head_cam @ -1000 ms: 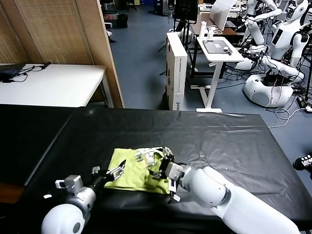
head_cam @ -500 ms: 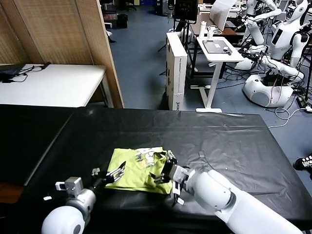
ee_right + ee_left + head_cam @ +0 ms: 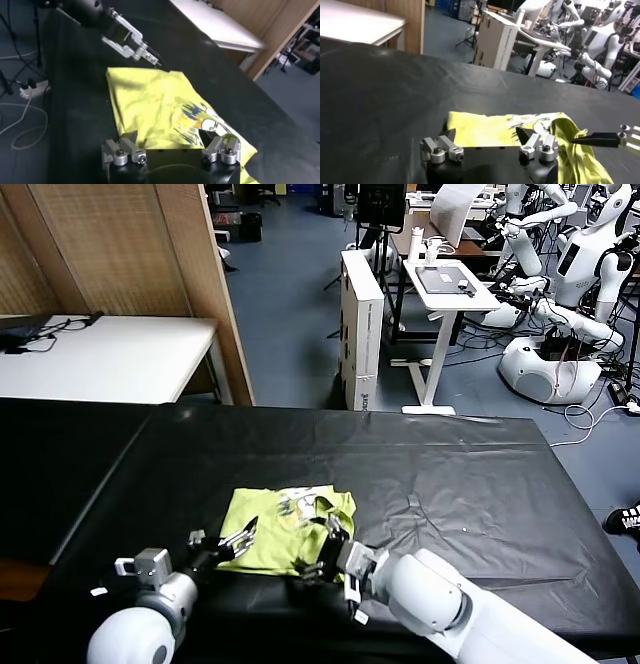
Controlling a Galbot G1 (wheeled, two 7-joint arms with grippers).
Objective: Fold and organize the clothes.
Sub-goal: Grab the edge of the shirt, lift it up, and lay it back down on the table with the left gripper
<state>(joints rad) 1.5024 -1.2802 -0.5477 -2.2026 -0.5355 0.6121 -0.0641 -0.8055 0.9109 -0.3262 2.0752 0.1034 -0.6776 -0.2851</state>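
The clothes are one lime yellow-green T-shirt [image 3: 285,524], lying folded into a small rectangle with a blue and white print facing up, near the front of the black table [image 3: 450,474]. My left gripper [image 3: 228,536] stands open at the shirt's left front corner; in the left wrist view [image 3: 486,135] the shirt [image 3: 485,127] lies just beyond its spread fingers. My right gripper [image 3: 318,556] hangs at the shirt's front right edge. In the right wrist view [image 3: 168,136] its jaws stand apart over the shirt's [image 3: 150,100] near hem, and the left gripper [image 3: 132,42] shows beyond.
A white table [image 3: 110,354] and a wooden partition [image 3: 150,264] stand at the back left. Behind the black table are a tall white carton [image 3: 362,324], a white stand [image 3: 450,284] and other robots [image 3: 560,334].
My right gripper has pulled back from over the shirt's right part toward the front edge of the table. The shirt's right side is still bunched. The left arm has not moved.
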